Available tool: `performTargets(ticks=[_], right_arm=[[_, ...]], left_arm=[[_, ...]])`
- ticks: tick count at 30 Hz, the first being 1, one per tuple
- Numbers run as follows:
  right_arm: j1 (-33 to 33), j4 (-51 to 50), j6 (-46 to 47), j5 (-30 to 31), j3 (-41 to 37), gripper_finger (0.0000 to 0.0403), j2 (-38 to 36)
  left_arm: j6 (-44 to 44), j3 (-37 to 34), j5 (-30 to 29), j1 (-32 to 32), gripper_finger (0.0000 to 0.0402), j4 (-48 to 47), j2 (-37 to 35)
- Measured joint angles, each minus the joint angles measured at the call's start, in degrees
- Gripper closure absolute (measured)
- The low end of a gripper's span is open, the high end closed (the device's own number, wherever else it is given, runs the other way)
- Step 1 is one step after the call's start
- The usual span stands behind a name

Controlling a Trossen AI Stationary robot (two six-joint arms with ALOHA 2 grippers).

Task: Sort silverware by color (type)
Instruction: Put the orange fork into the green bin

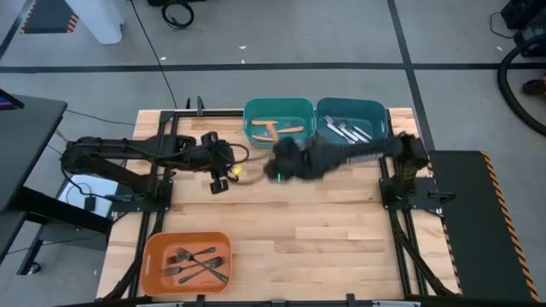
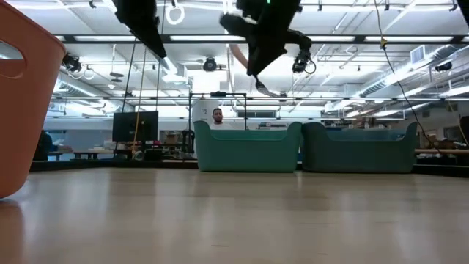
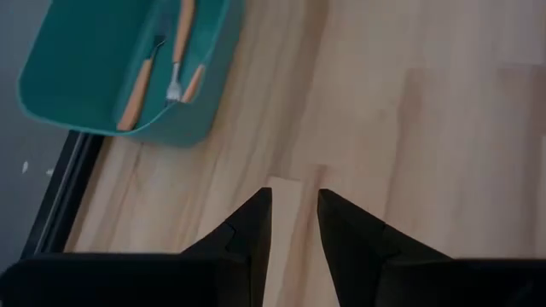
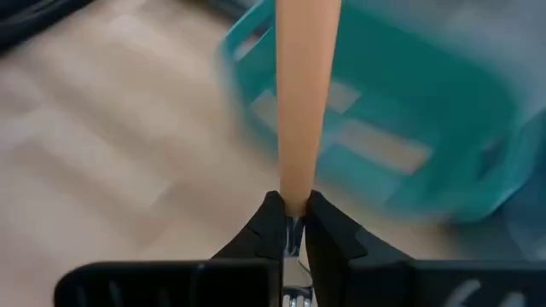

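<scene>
My right gripper (image 4: 294,200) is shut on an orange-handled fork (image 4: 307,94) and hangs in the air over the table just in front of the teal bin (image 1: 278,122), which holds orange-handled forks (image 3: 136,89). My left gripper (image 3: 294,200) stands open and empty above bare wood, left of the right one (image 1: 283,164). Silver forks (image 1: 345,130) lie in the blue bin (image 1: 375,115) at the far edge. Dark forks (image 1: 194,263) lie in the orange bin (image 1: 153,256) at the near left. My right gripper pinches the fork between its two fingers where the orange handle ends and the metal neck (image 4: 294,223) begins. The handle sticks up and out to the left of the gripper. The fork is lifted clear of the table.
The teal and blue bins stand side by side at the table's far edge, the orange bin (image 2: 22,95) at the near left corner. Bare wood (image 1: 307,230) lies between them. Beyond the table a person (image 2: 218,116) sits in the room.
</scene>
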Motion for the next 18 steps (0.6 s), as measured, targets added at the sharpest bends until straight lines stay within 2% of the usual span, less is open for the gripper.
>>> performTargets(ticks=[2,4,6,10,12,14,18], right_arm=[[-5.4,1.0,-9.9,1.1,0.0,0.037,-1.8],[-11.2,3.6,-21.5,-1.0,0.0,0.037,-3.0],[-16.7,7.3,-33.8,-6.6,0.0,0.0369,-3.0],[-25.8,12.6,-55.4,-23.6,0.0,0.0368,-1.4],[-29.2,11.7,-61.2,-32.1,0.0,0.0368,-0.3],[-31.8,10.8,-64.0,-36.8,0.0,0.0366,0.6],[-35.0,7.7,-67.8,-37.6,0.0,0.0351,2.8]], left_arm=[[0.0,0.0,0.0,1.5,0.0294,-0.1,0.0],[0.1,0.0,0.0,3.1,0.0294,0.0,0.0],[0.7,0.0,0.0,4.9,0.0294,0.4,0.0],[2.1,0.0,0.0,8.6,0.0294,2.2,0.0],[1.9,0.0,0.0,10.4,0.0294,2.9,0.0],[1.1,0.0,0.0,12.2,0.0294,3.3,0.0],[0.6,0.0,0.0,14.6,0.0294,3.7,0.0]])
